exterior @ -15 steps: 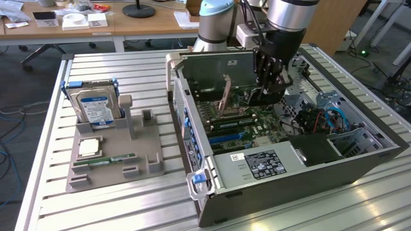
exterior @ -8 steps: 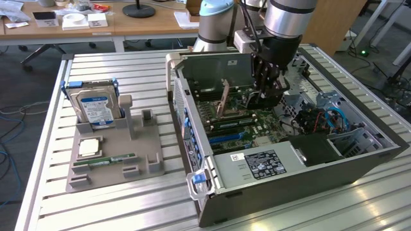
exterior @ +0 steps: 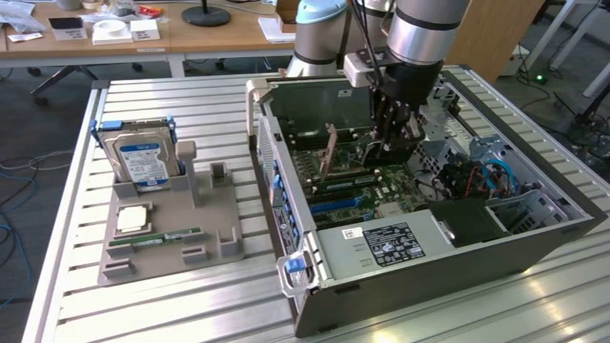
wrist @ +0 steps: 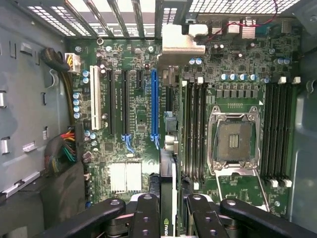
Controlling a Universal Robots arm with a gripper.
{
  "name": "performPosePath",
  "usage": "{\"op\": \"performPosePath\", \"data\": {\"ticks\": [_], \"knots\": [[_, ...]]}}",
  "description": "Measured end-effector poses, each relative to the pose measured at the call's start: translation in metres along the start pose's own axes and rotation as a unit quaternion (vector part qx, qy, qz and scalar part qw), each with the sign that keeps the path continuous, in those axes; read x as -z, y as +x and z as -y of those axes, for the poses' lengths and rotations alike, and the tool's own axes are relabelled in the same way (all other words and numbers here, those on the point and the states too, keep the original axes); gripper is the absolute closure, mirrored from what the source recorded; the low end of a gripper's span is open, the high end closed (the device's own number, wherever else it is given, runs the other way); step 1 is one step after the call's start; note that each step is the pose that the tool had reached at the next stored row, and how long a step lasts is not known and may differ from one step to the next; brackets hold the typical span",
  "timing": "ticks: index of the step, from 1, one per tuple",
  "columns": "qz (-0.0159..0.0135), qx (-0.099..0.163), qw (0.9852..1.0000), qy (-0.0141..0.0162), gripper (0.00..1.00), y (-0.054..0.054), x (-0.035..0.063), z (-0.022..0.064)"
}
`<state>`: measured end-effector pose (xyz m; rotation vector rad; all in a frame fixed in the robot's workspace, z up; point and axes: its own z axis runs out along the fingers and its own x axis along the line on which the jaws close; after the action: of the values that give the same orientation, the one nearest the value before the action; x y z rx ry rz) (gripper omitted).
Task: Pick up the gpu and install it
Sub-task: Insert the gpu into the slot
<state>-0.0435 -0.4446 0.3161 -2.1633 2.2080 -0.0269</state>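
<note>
The black two-finger gripper (exterior: 393,151) has its jaws clamped on the thin dark gpu card (wrist: 168,196), held on edge over the green motherboard (wrist: 138,124) inside the open grey computer case (exterior: 533,243) — likely light, stiff and fragile, best taken by its upper edge. Tight quarters — black expansion slots (wrist: 124,104) and coloured cables (wrist: 67,148) crowd close

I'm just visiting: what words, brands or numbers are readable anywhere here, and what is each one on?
Only one brand here can be read with certainty.
Blue-white label on the hard drive: blurred.
Black label on the power supply: too small.
White sticker next to that label: too small.
Green mark on the gpu edge: NVIDIA.
Print on the motherboard: too small.
</note>
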Motion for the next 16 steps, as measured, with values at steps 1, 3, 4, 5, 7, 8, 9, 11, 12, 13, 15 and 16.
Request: {"op": "performPosePath", "data": {"ticks": [1,3,4,5,7,8,9,11,12,13,15,16], "knots": [[0.0000,0.000,1.0000,0.0000,0.74,0.000,-0.0008,-0.0004],[0.0000,0.000,1.0000,0.0000,0.74,0.000,-0.0028,-0.0011],[0.0000,0.000,1.0000,0.0000,0.74,0.000,-0.0039,-0.0013],[0.0000,0.000,1.0000,0.0000,0.74,0.000,-0.0049,-0.0015],[0.0000,0.000,1.0000,0.0000,0.74,0.000,-0.0071,-0.0020],[0.0000,0.000,1.0000,0.0000,0.74,0.000,-0.0081,-0.0022],[0.0001,0.000,1.0000,0.0000,0.74,0.000,-0.0091,-0.0025],[0.0001,0.000,1.0000,0.0000,0.74,0.000,-0.0110,-0.0030],[0.0000,0.000,1.0000,0.0000,0.74,0.000,-0.0117,-0.0032],[0.0000,0.000,1.0000,-0.0001,0.74,0.000,-0.0122,-0.0037],[0.0000,0.001,1.0000,0.0000,0.74,0.001,-0.0126,-0.0054],[0.0001,0.001,1.0000,0.0000,0.74,0.001,-0.0129,-0.0065]]}}
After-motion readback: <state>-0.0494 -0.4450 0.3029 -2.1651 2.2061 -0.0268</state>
